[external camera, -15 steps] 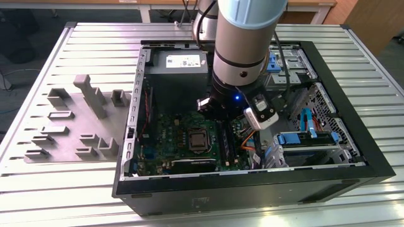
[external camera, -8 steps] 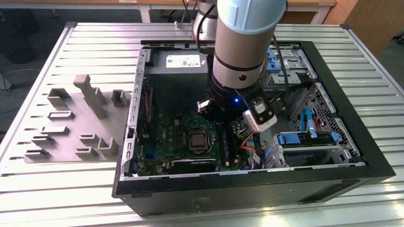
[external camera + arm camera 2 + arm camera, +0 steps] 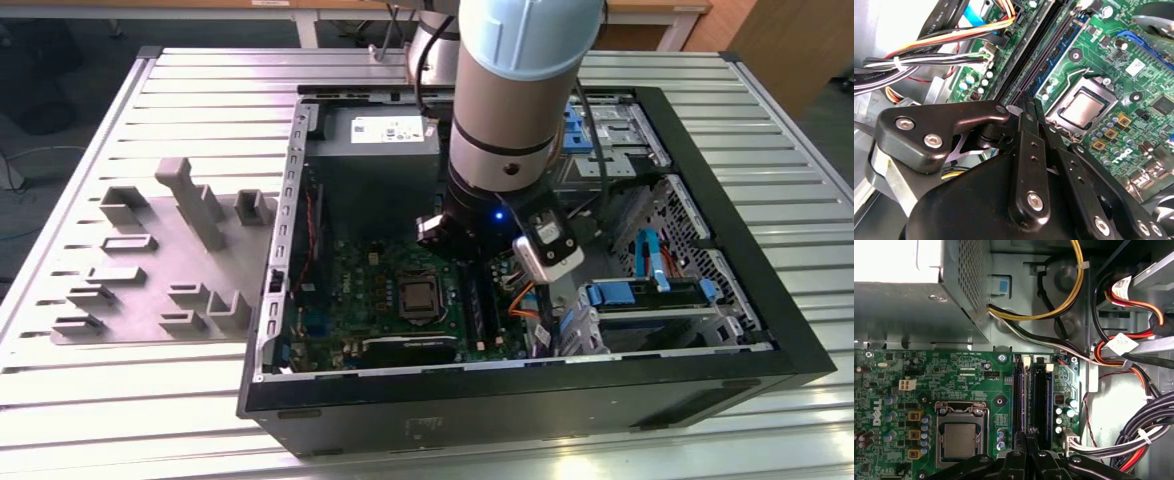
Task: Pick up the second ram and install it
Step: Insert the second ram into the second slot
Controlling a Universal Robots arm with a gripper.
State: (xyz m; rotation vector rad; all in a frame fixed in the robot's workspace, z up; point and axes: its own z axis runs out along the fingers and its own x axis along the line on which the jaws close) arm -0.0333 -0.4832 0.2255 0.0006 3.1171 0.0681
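Observation:
My gripper [image 3: 467, 262] is down inside the open computer case [image 3: 747, 370], over the memory slots of the green motherboard [image 3: 367, 290]. In both wrist views its black fingers are shut together, gripper [image 3: 1027, 436], gripper [image 3: 1029, 100], with their tips near the middle of the slots. The second ram [image 3: 1028, 395] appears as a thin strip seen edge-on, standing in the black slots beside the processor [image 3: 960, 440]. I cannot tell whether the tips touch it. A white latch [image 3: 1027, 360] sits at the slot's far end.
Bundles of black, red and orange cables [image 3: 1134, 355] run close beside the slots. The metal power supply [image 3: 914, 295] stands just beyond the board. Blue drive brackets [image 3: 627, 292] are at the exterior view's right. A grey parts fixture [image 3: 160, 260] lies on the slatted table, left of the case.

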